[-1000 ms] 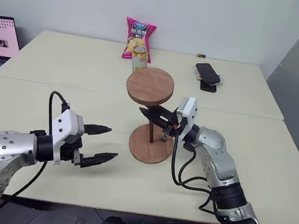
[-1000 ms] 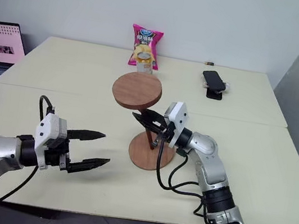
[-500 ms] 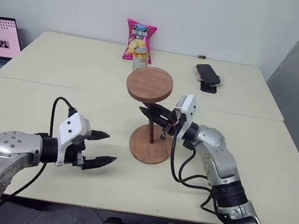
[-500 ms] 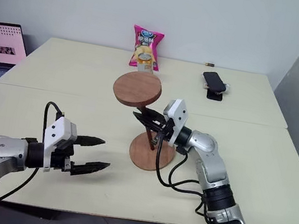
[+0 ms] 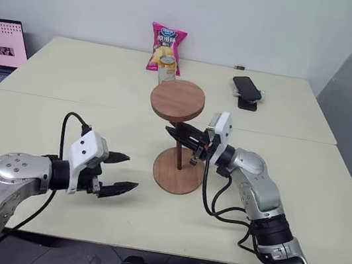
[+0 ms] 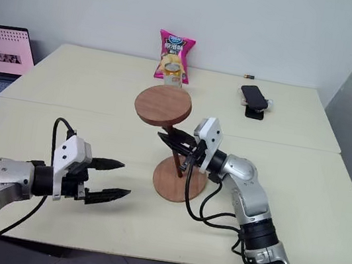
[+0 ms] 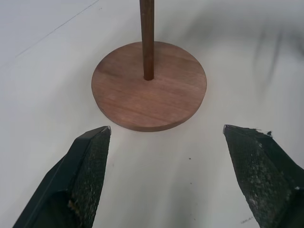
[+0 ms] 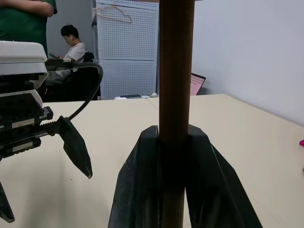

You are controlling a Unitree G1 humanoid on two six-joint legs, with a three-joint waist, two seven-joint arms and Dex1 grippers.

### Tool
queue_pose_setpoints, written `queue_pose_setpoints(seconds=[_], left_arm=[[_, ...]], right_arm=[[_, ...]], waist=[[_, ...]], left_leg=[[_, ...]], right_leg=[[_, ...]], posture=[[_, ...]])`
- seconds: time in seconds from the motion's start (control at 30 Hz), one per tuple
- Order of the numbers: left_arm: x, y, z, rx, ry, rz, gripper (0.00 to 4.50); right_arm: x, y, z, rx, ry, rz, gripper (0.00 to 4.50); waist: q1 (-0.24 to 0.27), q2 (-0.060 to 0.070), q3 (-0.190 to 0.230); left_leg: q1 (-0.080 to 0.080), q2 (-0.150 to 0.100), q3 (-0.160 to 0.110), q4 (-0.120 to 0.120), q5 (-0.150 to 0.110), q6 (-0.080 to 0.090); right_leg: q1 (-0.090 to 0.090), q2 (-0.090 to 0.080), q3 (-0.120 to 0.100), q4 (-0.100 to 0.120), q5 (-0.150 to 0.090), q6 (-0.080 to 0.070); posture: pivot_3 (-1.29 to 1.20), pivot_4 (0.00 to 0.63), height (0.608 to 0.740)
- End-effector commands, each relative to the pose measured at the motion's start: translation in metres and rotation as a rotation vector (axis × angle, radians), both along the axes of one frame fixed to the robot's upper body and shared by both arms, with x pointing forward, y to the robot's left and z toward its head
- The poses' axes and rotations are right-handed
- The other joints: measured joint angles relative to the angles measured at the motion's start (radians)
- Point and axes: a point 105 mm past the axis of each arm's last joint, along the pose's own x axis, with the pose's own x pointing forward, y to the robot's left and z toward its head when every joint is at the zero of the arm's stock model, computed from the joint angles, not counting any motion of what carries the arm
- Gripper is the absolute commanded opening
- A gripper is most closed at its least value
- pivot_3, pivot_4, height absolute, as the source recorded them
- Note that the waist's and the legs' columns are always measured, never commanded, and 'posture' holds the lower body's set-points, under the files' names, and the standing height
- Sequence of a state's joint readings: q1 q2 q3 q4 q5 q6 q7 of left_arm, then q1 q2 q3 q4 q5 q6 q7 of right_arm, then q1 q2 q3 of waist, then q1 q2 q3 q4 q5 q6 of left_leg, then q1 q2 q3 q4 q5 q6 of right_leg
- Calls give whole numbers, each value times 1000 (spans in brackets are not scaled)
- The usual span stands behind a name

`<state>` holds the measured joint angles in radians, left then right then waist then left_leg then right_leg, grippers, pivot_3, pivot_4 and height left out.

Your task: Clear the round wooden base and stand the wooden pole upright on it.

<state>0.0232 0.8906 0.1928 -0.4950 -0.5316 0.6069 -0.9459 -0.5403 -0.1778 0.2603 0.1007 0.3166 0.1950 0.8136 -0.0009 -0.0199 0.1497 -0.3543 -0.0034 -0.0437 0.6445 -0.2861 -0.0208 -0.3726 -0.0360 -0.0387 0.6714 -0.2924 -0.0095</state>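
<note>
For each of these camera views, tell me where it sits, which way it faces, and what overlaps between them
Eye views: on the head, looking forward and down at the table; both arms show.
Left wrist view: looks past open fingers at the round wooden base with the wooden pole standing in it.
Right wrist view: faces across the table, the right gripper around the pole, the left gripper beyond.
Shared: every view shows the pole.
</note>
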Motion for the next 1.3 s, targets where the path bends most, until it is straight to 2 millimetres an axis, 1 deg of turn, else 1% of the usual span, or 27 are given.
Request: queue_pose_setpoints(seconds=[0.03,0.07,0.1,0.17,0.23,0.33,0.37,0.4,0.43,0.57,0.63,0.73,0.83,0.9,0.93,1.07,1.1,1.2,1.3], left_arm=[[0,-8,9,14,-38,-28,3968],[1,-9,10,14,-40,-30,3968],[1,-9,11,15,-42,-31,3968],[1,-10,12,15,-47,-34,3968],[2,-11,13,13,-54,-37,3968],[2,-10,15,10,-68,-35,3968],[3,-10,15,9,-77,-36,3968],[3,-9,16,7,-82,-33,3968],[4,-8,17,9,-95,-34,3968],[4,-6,19,5,-110,-29,3968],[5,-3,18,35,-109,-16,3968],[5,5,14,106,-110,11,3968],[5,13,11,139,-101,33,3968],[5,23,11,174,-107,53,3968],[5,26,11,182,-110,60,3968],[3,39,15,187,-120,93,3968],[3,44,15,192,-122,103,3968],[5,50,19,185,-128,116,3968],[7,50,22,166,-135,108,3968]], right_arm=[[-2,-4,-27,-45,121,-15,1575],[-3,-4,-26,-44,120,-10,1702],[-4,-4,-25,-42,119,-10,1950],[-6,-4,-23,-41,111,0,2513],[-9,-4,-21,-40,101,8,3085],[-11,-6,-18,-48,78,14,3712],[-11,-6,-18,-52,70,15,3993],[-11,-7,-16,-56,58,15,4177],[-11,-9,-14,-62,48,18,4478],[-11,-18,-9,-106,4,15,4478],[-11,-25,-10,-144,-17,8,4478],[-12,-42,-13,-227,-41,5,4478],[-13,-56,-11,-273,-67,-2,4478],[-15,-78,-3,-323,-91,-7,4478],[-17,-85,0,-343,-102,-5,4478],[-36,-120,11,-434,-114,43,4478],[-41,-126,14,-451,-109,55,4478],[-52,-136,19,-492,-96,81,4478],[-58,-140,22,-509,-96,89,4478]], waist=[[2,-4,7],[1,-3,13],[-1,0,16],[-5,0,16],[-9,1,16],[-9,1,17],[-9,1,17],[-9,1,17],[-8,1,18],[-6,0,20],[-5,0,20],[-5,0,21],[-4,0,22],[-3,0,25],[-3,0,28],[-1,-1,31],[0,-1,31],[-1,-2,33],[-2,-2,33]], left_leg=[[-2,0,0,0,0,0],[-9,0,0,2,0,0],[-14,0,1,3,1,0],[-23,-1,2,3,1,-1],[-23,1,2,2,1,-1],[-24,1,1,1,1,-2],[-25,1,1,1,1,-2],[-25,1,1,1,1,-2],[-25,0,1,1,1,-2],[-24,0,1,2,1,-1],[-24,0,1,2,1,-1],[-24,-1,1,2,1,-1],[-24,-1,1,2,1,-1],[-24,-1,1,2,1,-1],[-24,-1,1,2,1,-1],[-25,-1,0,2,1,-1],[-25,-1,0,2,1,-1],[-25,-1,-1,2,1,-1],[-24,0,0,2,1,-1]], right_leg=[[0,0,0,0,0,0],[-3,0,0,1,1,0],[-8,0,1,1,2,1],[-18,0,2,5,3,2],[-19,1,1,5,1,1],[-19,1,0,4,-1,1],[-19,1,0,3,-1,1],[-19,1,0,3,-1,1],[-19,1,0,3,-1,1],[-18,0,0,3,0,2],[-18,0,-1,3,0,2],[-18,0,0,3,0,2],[-18,0,-1,3,0,2],[-18,0,-1,3,0,2],[-18,0,-1,3,0,2],[-18,0,-1,3,0,2],[-17,0,-2,2,0,2],[-17,0,-2,2,0,2],[-17,0,-2,3,0,2]], posture=[[0,150,740],[0,150,740],[0,150,740],[0,150,740],[0,150,740],[0,150,740],[0,150,740],[0,150,740],[0,150,740],[0,150,740],[0,150,740],[0,150,740],[0,150,740],[0,150,740],[0,150,740],[0,150,740],[0,150,740],[0,150,740],[0,150,740]])
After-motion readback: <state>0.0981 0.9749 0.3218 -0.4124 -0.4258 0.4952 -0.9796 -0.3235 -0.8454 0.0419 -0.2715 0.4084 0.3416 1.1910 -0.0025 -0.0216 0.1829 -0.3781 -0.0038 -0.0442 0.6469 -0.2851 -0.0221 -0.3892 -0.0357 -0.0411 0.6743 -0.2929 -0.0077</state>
